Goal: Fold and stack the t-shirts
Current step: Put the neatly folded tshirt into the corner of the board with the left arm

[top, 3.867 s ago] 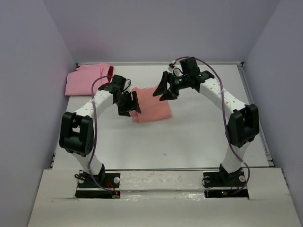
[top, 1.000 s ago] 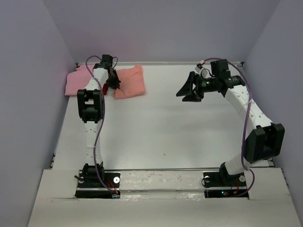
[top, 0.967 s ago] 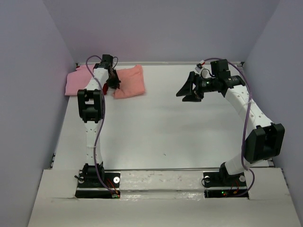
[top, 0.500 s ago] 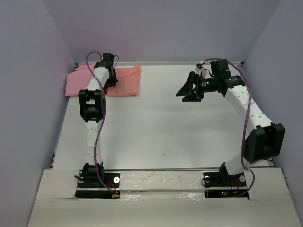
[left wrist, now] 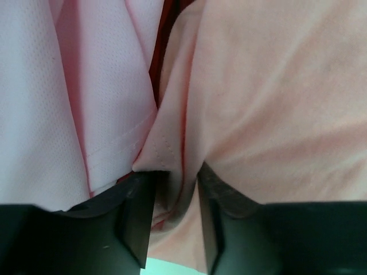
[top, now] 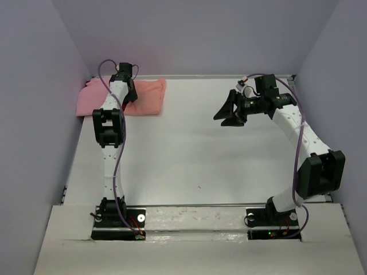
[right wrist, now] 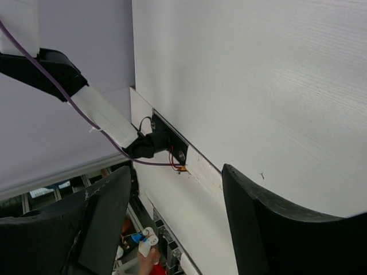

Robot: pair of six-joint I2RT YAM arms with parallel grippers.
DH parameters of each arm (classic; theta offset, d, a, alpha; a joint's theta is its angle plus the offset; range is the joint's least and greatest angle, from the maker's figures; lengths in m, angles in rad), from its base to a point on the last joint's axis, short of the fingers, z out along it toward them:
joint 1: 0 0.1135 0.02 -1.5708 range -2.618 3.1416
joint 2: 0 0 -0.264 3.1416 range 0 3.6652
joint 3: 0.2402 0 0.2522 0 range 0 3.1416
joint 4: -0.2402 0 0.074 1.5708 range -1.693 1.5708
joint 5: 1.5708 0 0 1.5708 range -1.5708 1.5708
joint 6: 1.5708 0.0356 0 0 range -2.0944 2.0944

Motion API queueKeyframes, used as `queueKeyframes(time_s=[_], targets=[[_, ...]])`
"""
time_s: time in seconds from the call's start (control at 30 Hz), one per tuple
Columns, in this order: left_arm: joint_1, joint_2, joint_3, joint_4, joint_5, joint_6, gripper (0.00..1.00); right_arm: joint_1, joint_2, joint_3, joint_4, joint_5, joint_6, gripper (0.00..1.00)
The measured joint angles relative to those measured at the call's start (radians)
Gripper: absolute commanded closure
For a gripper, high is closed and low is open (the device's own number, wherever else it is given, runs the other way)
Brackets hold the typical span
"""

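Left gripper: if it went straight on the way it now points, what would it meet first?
The salmon-orange t-shirt: its folded edge lies between the fingers of the left gripper, with the lighter pink t-shirt close beside it. Nothing else shows in that line.

Three t-shirts sit grouped at the far left corner. The salmon-orange t-shirt (top: 147, 96) is plain, folded to a rough rectangle and lying flat, rightmost of the group. The lighter pink t-shirt (top: 89, 101) lies just left of it, looser and more rumpled. Close up, the pink cloth (left wrist: 69, 86) has a fine mesh weave, soft lengthwise folds and a stitched hem. The salmon cloth (left wrist: 275, 97) is smooth and lightly creased, its hemmed corner touching the pink edge. The dark red t-shirt (left wrist: 163, 34) shows only as a narrow strip in the gap between those two, beneath them.
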Motion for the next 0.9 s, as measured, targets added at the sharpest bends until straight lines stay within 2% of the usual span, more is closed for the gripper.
queueKeyframes(time_s=[0.1, 0.17, 0.3, 0.53, 0.9], targets=[[0.003, 0.002, 0.000, 0.013, 0.016, -0.005, 0.30, 0.000, 0.000, 0.000, -0.003, 0.000, 0.000, 0.30], [0.004, 0.002, 0.000, 0.026, 0.033, -0.010, 0.12, 0.000, 0.000, 0.000, -0.003, 0.000, 0.000, 0.30], [0.005, 0.002, -0.008, 0.061, 0.074, -0.021, 0.01, 0.000, 0.000, 0.000, -0.003, 0.000, 0.000, 0.30], [0.005, -0.053, -0.127, 0.148, 0.161, -0.050, 0.01, 0.000, 0.000, 0.000, -0.003, 0.000, 0.000, 0.30], [-0.001, -0.141, -0.108, 0.150, 0.180, -0.064, 0.01, 0.000, 0.018, 0.000, -0.003, -0.007, 0.000, 0.30]])
